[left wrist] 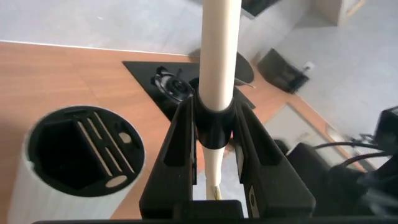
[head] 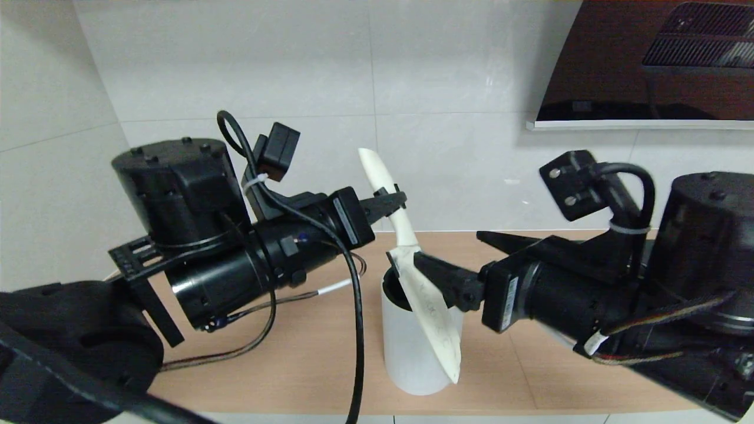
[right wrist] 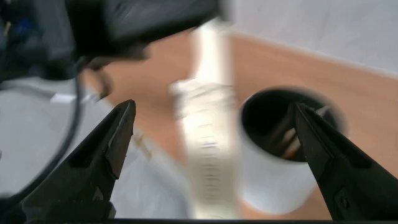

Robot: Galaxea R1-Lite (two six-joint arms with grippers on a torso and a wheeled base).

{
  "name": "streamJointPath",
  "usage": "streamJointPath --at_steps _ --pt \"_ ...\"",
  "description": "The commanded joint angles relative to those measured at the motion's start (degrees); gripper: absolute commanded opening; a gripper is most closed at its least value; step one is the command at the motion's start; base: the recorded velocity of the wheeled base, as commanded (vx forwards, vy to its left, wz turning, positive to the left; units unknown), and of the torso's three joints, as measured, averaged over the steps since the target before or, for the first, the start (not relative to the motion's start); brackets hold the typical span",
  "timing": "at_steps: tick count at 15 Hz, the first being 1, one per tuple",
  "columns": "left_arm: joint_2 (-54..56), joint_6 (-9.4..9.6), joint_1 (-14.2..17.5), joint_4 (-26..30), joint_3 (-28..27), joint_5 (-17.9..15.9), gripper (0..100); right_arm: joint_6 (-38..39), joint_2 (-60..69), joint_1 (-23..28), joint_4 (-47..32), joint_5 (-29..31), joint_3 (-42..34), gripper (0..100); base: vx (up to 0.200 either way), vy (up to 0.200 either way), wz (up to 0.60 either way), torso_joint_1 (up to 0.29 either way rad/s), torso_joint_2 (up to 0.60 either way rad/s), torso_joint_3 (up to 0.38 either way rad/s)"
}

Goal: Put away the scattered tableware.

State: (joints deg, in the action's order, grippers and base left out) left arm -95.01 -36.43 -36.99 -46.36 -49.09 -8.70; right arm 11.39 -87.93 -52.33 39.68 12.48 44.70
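Knife held aloft beside the holder

White and tilted, blade down, the knife is outside the holder, not in it. The left gripper is clamped on its handle, partway along. The right gripper has its fingers spread wide, one on each side of the blade and touching nothing. The white holder stands upright on the wooden counter, with thin slots in its black insert.
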Motion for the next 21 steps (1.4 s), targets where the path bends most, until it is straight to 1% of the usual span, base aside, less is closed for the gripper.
streamJointPath --at_steps 1,2,3,4,5,6,7,8,9,10,11,12,13,14,15,16,17,18,21 --pt "0.5 5.4 0.4 11.4 -12.8 7.4 0 -0.1 5.6 3.7 -2.1 -0.2 0.4 100 0.0 0.0 0.0 0.0 0.0 0.0" --pt "-1.1 9.0 0.4 15.4 -18.4 12.2 0 -0.5 7.0 4.6 -3.7 -0.2 0.6 100 0.0 0.0 0.0 0.0 0.0 0.0" --pt "-2.3 11.73 0.4 18.1 -22.6 16.5 0 -0.7 7.7 5.5 -4.4 -0.2 0.8 100 0.0 0.0 0.0 0.0 0.0 0.0" --pt "-3.2 14.01 0.2 18.9 -24.5 19.4 0 -0.8 8.0 6.0 -4.5 -0.2 0.7 100 0.0 0.0 0.0 0.0 0.0 0.0" --pt "-4.1 18.14 0.2 18.9 -25.1 23.7 0 -0.9 8.2 7.0 -4.5 -0.2 0.7 100 0.0 0.0 0.0 0.0 0.0 0.0" --pt "-4.7 21.66 0.2 18.3 -24.6 28.7 0 -1.3 8.1 7.9 -4.5 -0.2 0.6 100 0.0 0.0 0.0 0.0 0.0 0.0" --pt "-5.2 22.36 -0.2 17.2 -23.1 32.2 0 -1.3 7.7 8.4 -4.5 -0.2 0.7 100 0.0 0.0 0.0 0.0 0.0 0.0" --pt "-5.9 23.07 -1.3 15.7 -22.4 32.8 0 -1.3 7.6 8.7 -4.5 -0.2 0.6 100 0.0 0.0 0.0 0.0 0.0 0.0" --pt "-6.0 24.03 -1.8 14.8 -21.7 33.0 0 -1.3 7.6 8.7 -4.5 -0.2 0.7 100 0.0 0.0 0.0 0.0 0.0 0.0" --pt "-6.5 25.79 -3.0 13.1 -20.7 33.2 0 -1.3 7.7 8.7 -4.5 -0.2 0.6 100 0.0 0.0 0.0 0.0 0.0 0.0" --pt "-8.3 27.28 -4.1 11.0 -20.6 34.9 0 -1.3 7.6 8.7 -4.5 -0.2 0.6 100 0.0 0.0 0.0 0.0 0.0 0.0" --pt "-8.9 27.64 -4.3 10.2 -20.7 35.8 0 -1.3 7.6 8.8 -4.5 -0.2 0.6 100 0.0 0.0 0.0 0.0 0.0 0.0" --pt "-12.2 30.62 -5.2 5.1 -20.9 39.8 0 -1.3 7.6 8.8 -4.5 -0.2 0.6 100 0.0 0.0 0.0 0.0 0.0 0.0" --pt "-14.5 33.96 -5.6 -0.2 -20.7 42.3 0 -1.3 7.7 8.8 -4.5 -0.2 0.6 100 0.0 0.0 0.0 0.0 0.0 0.0" --pt "-16.0 36.25 -5.7 -3.9 -20.6 43.9 0 -1.4 7.8 9.2 -4.5 -0.2 0.6 100 0.0 0.0 0.0 0.0 0.0 0.0" --pt "-16.3 36.69 -6.0 -4.9 -20.5 44.0 0 -1.4 7.7 9.2 -4.5 -0.2 0.6 100 0.0 0.0 0.0 0.0 0.0 0.0" --pt "-16.5 36.95 -7.2 -5.1 -20.0 44.1 0 -1.4 7.7 9.4 -4.5 -0.2 0.6 100 0.0 0.0 0.0 0.0 0.0 0.0" --pt "-16.6 36.95 -7.7 -5.1 -19.8 44.1 0 -1.4 7.6 9.5 -4.5 -0.2 0.6 100 0.0 0.0 0.0 0.0 0.0 0.0" --pt "-17.8 36.95 -7.9 -5.3 -19.7 44.2 0 -1.4 7.4 9.5 -4.5 -0.2 0.6 100 0.0 0.0 0.0 0.0 0.0 0.0"
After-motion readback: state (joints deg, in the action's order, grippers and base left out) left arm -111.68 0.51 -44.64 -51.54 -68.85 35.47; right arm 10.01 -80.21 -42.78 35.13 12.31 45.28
